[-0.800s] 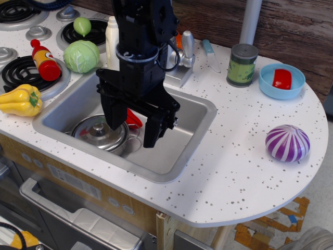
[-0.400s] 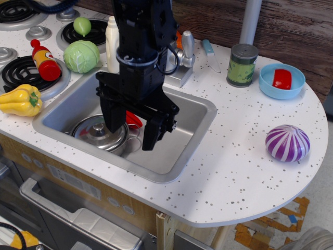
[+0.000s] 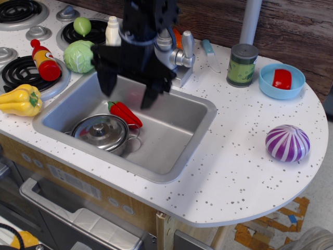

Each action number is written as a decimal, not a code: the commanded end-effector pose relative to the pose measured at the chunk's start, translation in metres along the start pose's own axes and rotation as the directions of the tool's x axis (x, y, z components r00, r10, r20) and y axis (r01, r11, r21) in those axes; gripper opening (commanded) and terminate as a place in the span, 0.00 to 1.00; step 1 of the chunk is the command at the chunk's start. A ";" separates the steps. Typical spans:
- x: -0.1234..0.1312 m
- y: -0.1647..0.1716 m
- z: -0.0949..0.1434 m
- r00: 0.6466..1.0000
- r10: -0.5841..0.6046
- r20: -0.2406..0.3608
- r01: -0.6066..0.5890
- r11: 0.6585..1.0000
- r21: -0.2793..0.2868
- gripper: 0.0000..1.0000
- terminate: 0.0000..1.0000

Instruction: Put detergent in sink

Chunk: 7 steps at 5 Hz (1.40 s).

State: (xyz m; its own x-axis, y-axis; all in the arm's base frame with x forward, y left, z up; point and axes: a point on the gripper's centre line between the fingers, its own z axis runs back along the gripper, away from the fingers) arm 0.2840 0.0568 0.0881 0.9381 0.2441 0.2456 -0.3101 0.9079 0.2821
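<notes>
The detergent (image 3: 112, 31) is a cream-white bottle with a white cap. It stands upright on the counter behind the sink's back left rim, its lower body hidden behind my arm. The sink (image 3: 184, 130) is a steel basin in the speckled counter, with a silver faucet (image 3: 186, 49) at its back. My gripper (image 3: 128, 92) is open and empty. It hangs over the back of the sink, just in front of and a little right of the detergent, with black fingers (image 3: 150, 94) pointing down.
A lidded steel pot (image 3: 100, 133) and a red pepper (image 3: 125, 113) lie in the sink. A cabbage (image 3: 79, 55), ketchup bottle (image 3: 44, 60) and yellow pepper (image 3: 20, 100) sit left. A green can (image 3: 242, 65), blue bowl (image 3: 281, 80) and purple striped ball (image 3: 287, 143) sit right.
My gripper has moved back toward the detergent, from over the pot and pepper to the sink's back rim. The red pepper now shows fully.
</notes>
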 end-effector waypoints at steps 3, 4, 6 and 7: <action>0.113 0.058 -0.020 0.941 0.132 0.312 -0.164 0.983 0.077 1.00 0.00; 0.124 0.063 -0.027 0.930 0.127 0.345 -0.164 0.983 0.083 1.00 0.00; 0.138 0.073 -0.047 0.905 0.109 0.412 -0.145 0.988 0.059 1.00 0.00; 0.148 0.071 -0.060 0.891 0.092 0.444 -0.123 0.992 0.041 1.00 0.00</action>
State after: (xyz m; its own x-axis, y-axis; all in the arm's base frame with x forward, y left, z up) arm 0.4096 0.1739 0.0654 0.7723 0.1367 0.6203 -0.3883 0.8745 0.2908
